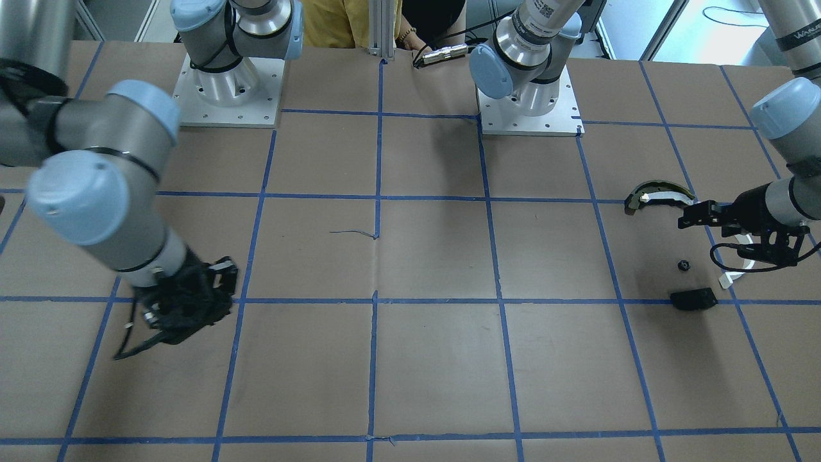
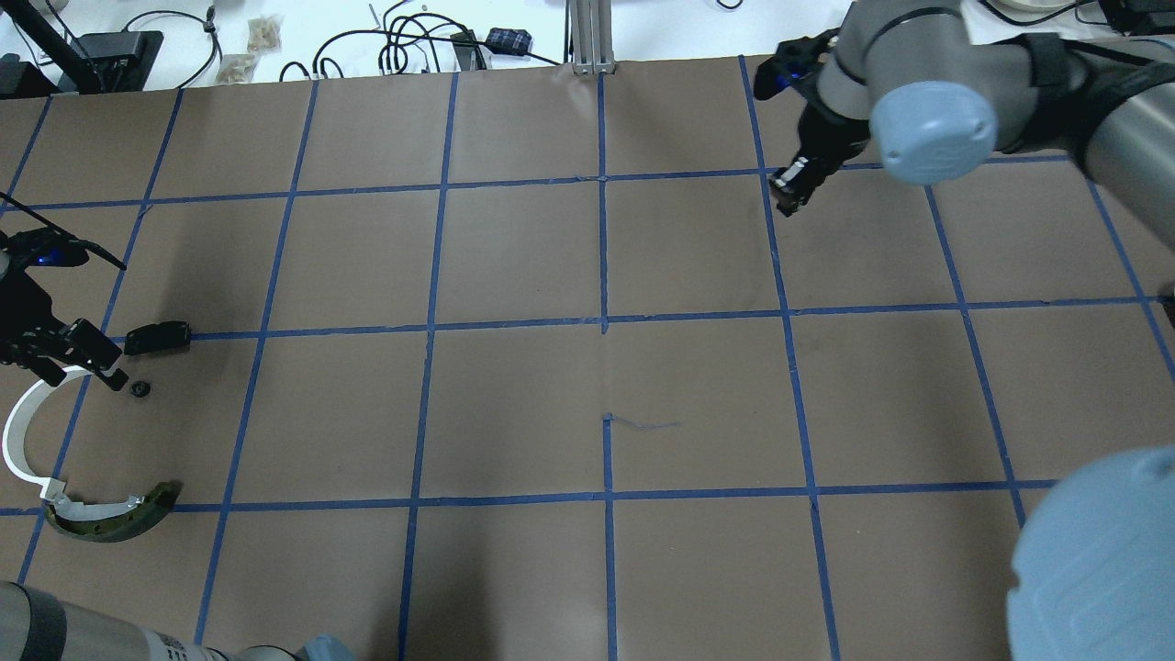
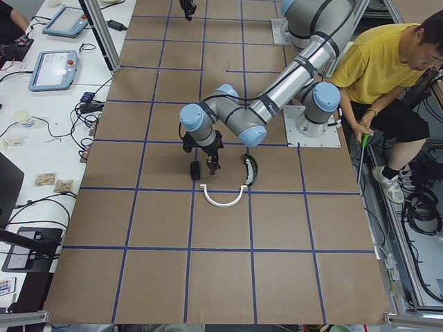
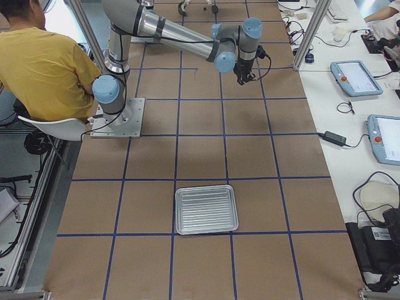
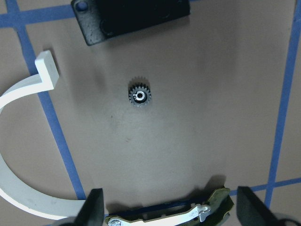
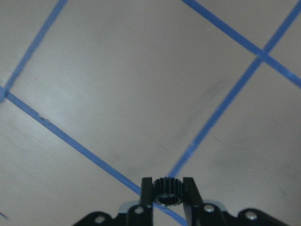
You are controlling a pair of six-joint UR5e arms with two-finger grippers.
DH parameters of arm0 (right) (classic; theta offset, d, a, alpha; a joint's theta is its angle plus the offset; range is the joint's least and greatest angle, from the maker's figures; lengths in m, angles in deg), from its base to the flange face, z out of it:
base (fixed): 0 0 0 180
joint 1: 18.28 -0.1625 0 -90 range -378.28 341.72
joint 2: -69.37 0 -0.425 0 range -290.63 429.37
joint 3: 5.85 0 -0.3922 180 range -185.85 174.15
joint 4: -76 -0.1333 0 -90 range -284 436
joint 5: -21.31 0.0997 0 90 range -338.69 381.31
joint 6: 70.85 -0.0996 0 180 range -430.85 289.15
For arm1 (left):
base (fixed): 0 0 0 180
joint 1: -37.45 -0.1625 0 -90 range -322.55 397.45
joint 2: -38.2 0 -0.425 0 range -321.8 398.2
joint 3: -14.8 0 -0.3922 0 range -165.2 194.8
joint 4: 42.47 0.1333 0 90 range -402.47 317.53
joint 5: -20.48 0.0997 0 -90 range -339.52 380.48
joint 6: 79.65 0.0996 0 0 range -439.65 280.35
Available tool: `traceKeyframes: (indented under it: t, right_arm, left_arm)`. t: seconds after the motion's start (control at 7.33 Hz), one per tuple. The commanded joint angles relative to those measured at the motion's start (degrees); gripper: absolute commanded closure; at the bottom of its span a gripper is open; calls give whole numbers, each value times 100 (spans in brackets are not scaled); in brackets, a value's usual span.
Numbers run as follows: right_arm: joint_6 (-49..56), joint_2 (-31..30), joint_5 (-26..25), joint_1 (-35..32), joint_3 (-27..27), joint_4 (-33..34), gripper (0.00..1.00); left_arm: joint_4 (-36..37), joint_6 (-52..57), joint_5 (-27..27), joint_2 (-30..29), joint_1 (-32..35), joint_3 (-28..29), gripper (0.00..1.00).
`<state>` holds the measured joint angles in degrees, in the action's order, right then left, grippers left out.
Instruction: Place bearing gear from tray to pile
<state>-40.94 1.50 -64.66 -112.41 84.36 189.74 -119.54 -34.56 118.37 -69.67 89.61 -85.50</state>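
Note:
My right gripper (image 6: 168, 188) is shut on a small black bearing gear (image 6: 168, 190) and holds it above the bare table, right of centre in the overhead view (image 2: 789, 188). The pile lies at the table's left end: a white arc strip (image 2: 18, 431), a dark olive curved piece (image 2: 110, 519), a black plate (image 2: 158, 337) and another small gear (image 2: 140, 389). My left gripper (image 2: 83, 353) is open and empty over the pile. In its wrist view the gear (image 5: 139, 96) lies on the table ahead of the spread fingers (image 5: 94, 207).
An empty-looking metal tray (image 4: 206, 209) stands at the right end of the table, away from both grippers. A person in a yellow shirt (image 3: 377, 62) sits behind the robot bases. Blue tape lines grid the brown table (image 2: 606, 367).

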Motion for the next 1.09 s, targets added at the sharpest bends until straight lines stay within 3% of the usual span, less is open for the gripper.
traceKeyframes:
  t: [0.0,0.27,0.55,0.68,0.82,0.95]
  right_arm:
    - [-3031,255,-96,-1646,15,218,96]
    - [-4761,799,-61,-2449,15,534,91]
    - [-4820,828,18,-2469,76,563,79]
    - [-4794,837,27,-2469,207,597,50]
    - [-4767,828,1,-2461,304,754,8]
    - [-4750,776,-51,-2321,253,895,0]
  left_arm:
    - [51,-840,-242,108,678,263,0]
    - [7,-914,-323,170,1181,502,0]
    - [-10,-967,-314,205,1227,503,0]
    - [-10,-1107,-332,214,1253,503,0]
    - [-10,-1117,-341,223,1297,503,0]
    - [7,-1169,-349,214,1410,503,0]
